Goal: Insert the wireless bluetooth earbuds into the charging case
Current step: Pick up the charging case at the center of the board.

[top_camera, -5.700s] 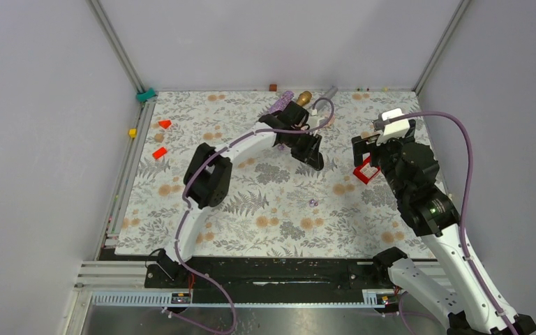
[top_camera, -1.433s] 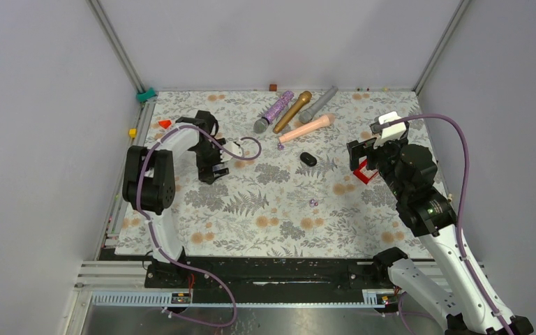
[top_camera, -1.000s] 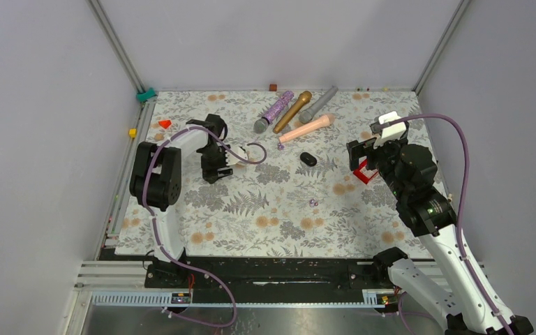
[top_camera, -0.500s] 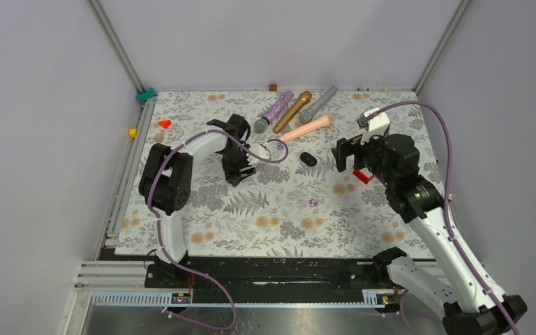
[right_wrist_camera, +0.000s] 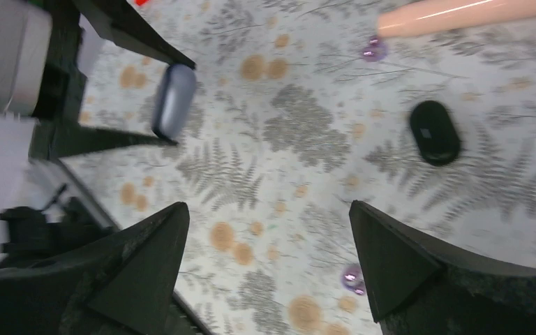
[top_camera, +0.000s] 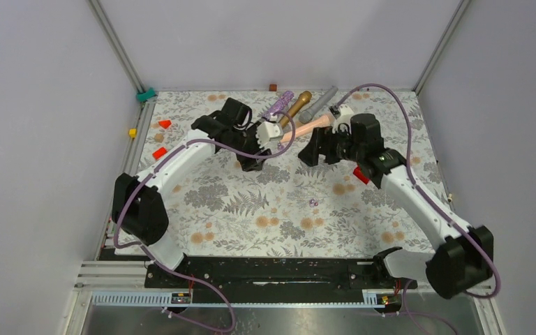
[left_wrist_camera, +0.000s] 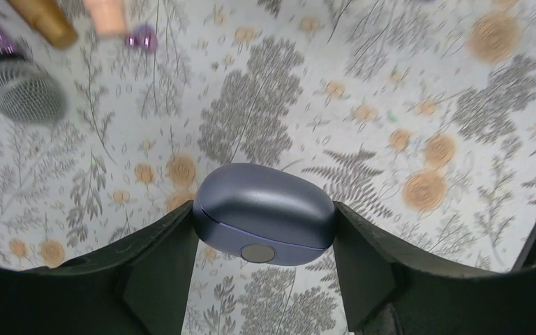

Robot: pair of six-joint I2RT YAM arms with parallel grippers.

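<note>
The left arm's fingers (left_wrist_camera: 157,272) clamp a closed, smooth slate-blue oval charging case (left_wrist_camera: 264,213) by its ends. The right arm's fingers (right_wrist_camera: 398,262) stand wide above a matte black oval case (right_wrist_camera: 434,132). One glossy purple earbud (right_wrist_camera: 374,49) lies near that black case; another (right_wrist_camera: 352,278) lies well apart on its opposite side. Such beads likely roll, so the fingers should straddle one squarely before narrowing, and the lid needs opening.

No text, label or number legible, none to be read on the blue-grey oval case (left_wrist_camera: 265,209) or the black oval case (right_wrist_camera: 434,131).
</note>
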